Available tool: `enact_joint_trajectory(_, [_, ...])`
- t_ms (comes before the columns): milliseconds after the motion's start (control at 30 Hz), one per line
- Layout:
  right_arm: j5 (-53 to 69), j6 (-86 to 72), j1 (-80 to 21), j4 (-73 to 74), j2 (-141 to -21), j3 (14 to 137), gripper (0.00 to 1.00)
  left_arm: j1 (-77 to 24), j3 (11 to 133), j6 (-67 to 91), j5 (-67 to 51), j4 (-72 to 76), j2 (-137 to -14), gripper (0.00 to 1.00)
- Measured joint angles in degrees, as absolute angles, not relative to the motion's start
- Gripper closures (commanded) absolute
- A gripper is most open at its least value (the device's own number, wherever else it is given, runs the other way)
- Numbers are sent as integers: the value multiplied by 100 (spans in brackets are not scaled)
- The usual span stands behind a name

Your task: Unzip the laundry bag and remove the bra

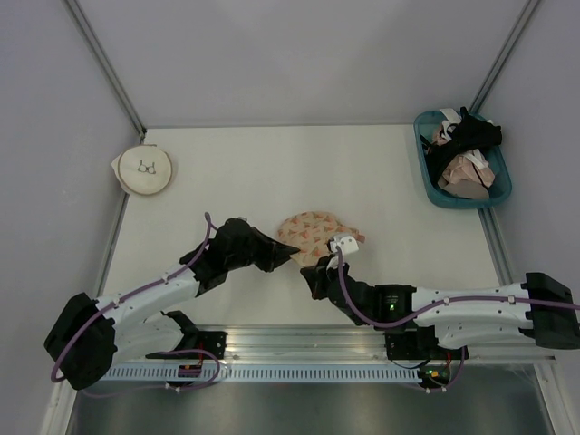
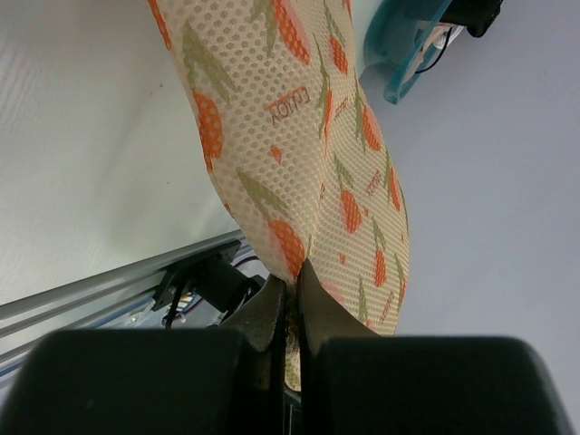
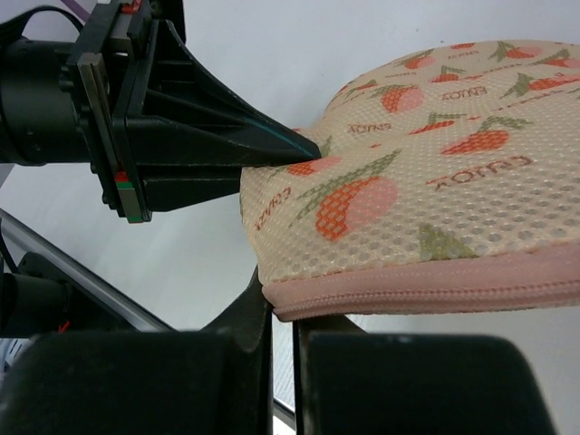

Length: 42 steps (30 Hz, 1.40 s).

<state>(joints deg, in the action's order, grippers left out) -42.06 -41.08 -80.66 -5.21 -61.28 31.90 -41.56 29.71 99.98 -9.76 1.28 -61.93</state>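
The laundry bag (image 1: 313,231), a peach mesh pouch with orange-pink prints and a pink zipper rim (image 3: 435,290), is held between the arms at mid table. My left gripper (image 1: 290,254) is shut on the bag's left edge; fabric is pinched between its fingertips (image 2: 296,276). It also shows in the right wrist view (image 3: 272,149). My right gripper (image 1: 319,265) is at the bag's near edge. Its jaws are almost together, with the zipper rim at their tips (image 3: 283,313). The zipper looks closed along the part in view. The bra is hidden.
A round cream pouch with a bra drawing (image 1: 145,170) lies at the far left. A teal basket (image 1: 428,172) with black and beige-pink garments stands at the far right; it also shows in the left wrist view (image 2: 408,63). A metal rail (image 1: 299,340) runs along the near edge.
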Motion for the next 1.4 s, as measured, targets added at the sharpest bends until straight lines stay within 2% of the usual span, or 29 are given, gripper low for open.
enact_joint_trajectory(400, [-5000,-4744,-8624,1448,-6208,4211,99,-4147,3210,9706,-1358,-95,-6130,98])
enact_joint_trajectory(633, [-5531,-5581,-8807,3022,-6967,5256,99,-4147,3286,9614,-1267,-198,-6049,98])
enact_joint_trajectory(933, [-5618,-6361,-8943,4097,-7037,5638,100,-4147,3391,9450,-1258,-416,-5959,98])
enact_joint_trajectory(967, [-5621,-6458,-8965,4316,-7011,5690,99,-4147,3413,9424,-1184,-440,-5929,98])
enact_joint_trajectory(1133, [-5673,-6901,-9262,6060,-6753,5935,100,-3505,3450,9072,808,-1085,-5894,98])
enact_joint_trajectory(1267, [-5730,-7192,-9264,6807,-6746,6058,100,-3461,3450,8855,1542,-1496,-5793,98])
enact_joint_trajectory(1400, [-5730,-7100,-9264,6818,-6665,6038,99,-3452,3450,8733,1796,-1645,-5583,98])
